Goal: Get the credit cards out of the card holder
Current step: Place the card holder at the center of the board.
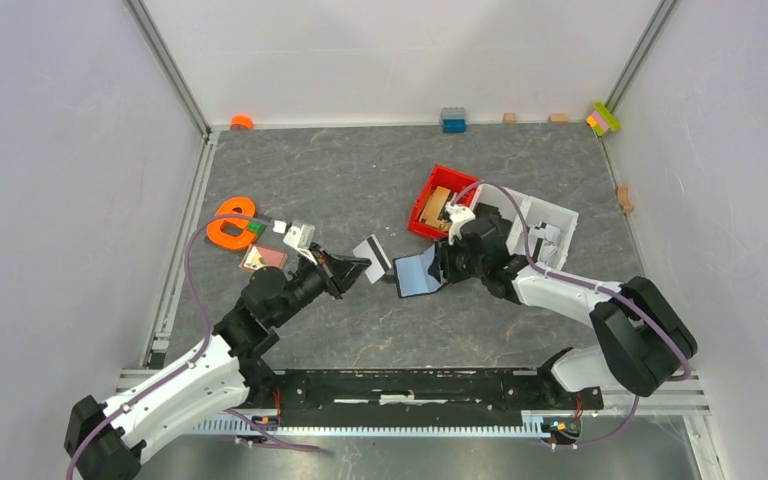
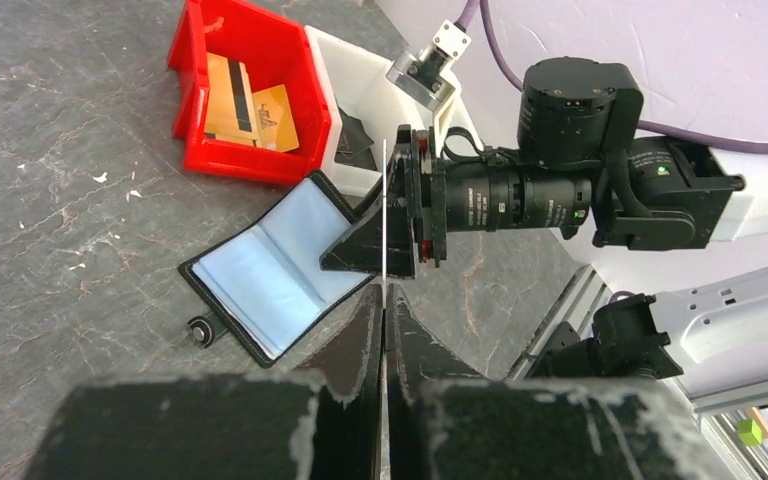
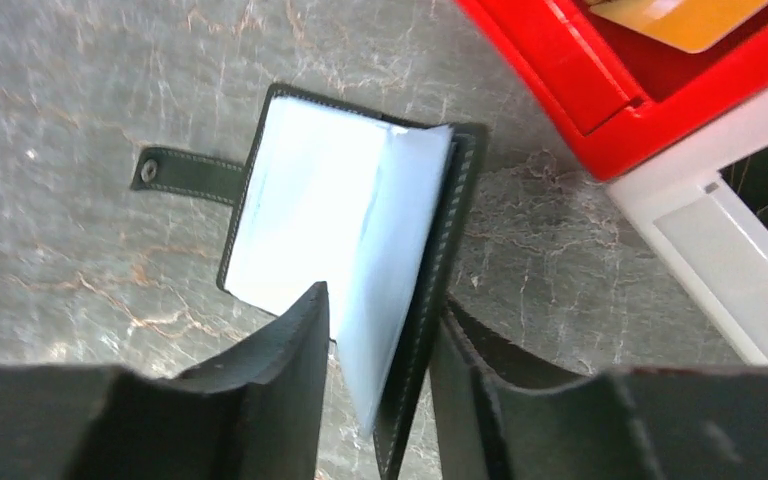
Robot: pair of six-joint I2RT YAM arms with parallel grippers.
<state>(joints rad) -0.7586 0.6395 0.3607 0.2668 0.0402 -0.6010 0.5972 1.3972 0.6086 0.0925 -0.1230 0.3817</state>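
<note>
- Pinching a greyish-white credit card (image 2: 384, 205) by its edge, my left fingers (image 2: 384, 300) are pressed together on it, holding it just beside the card holder (image 3: 310, 200).
- My right fingers (image 3: 385, 300) stand spread either side of one cover.
- The card holder lies open on the worktop (image 1: 360, 190), pale inside up, near the red bin (image 1: 440, 176).
- A pinkish-copper card (image 1: 263, 257) rests well apart, beside an orange ring (image 1: 228, 225).
</note>
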